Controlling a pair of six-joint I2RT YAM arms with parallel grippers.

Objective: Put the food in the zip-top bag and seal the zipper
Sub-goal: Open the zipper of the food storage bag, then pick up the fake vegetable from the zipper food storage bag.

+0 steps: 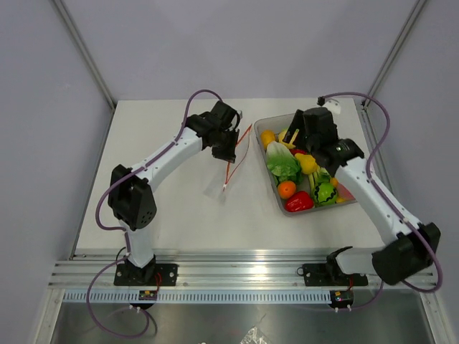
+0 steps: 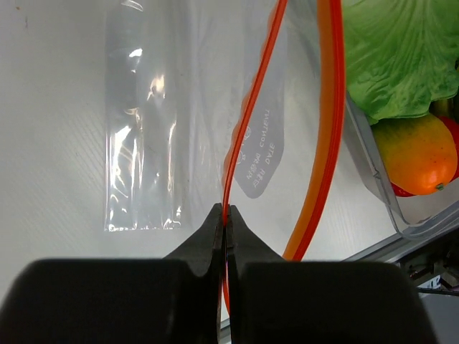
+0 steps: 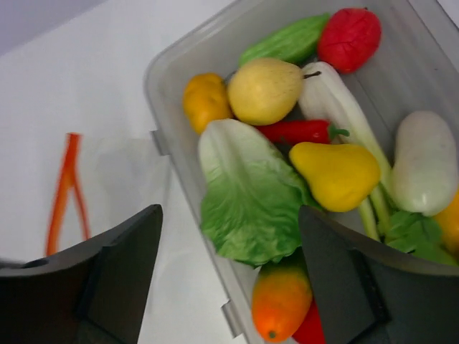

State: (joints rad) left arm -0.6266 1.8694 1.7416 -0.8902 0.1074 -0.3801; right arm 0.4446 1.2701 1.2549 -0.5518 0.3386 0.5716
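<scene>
Now my left gripper point(image 2: 226, 215) pinches the thin orange zipper point(image 2: 331, 107) on the clear bag point(image 2: 262, 150); right gripper point(image 3: 229, 222) gapes empty above glossy food point(image 3: 265, 89) in the tub point(image 3: 161, 79).

On the right wrist camera I can't see one end of the zipper point(image 3: 66, 186); it sits behind a finger of the right gripper point(image 3: 229, 265), and the tub point(image 3: 161, 86) runs off the frame. On the left wrist camera the label print on the zip-top bag point(image 2: 262, 150) is sharp enough to read.
</scene>
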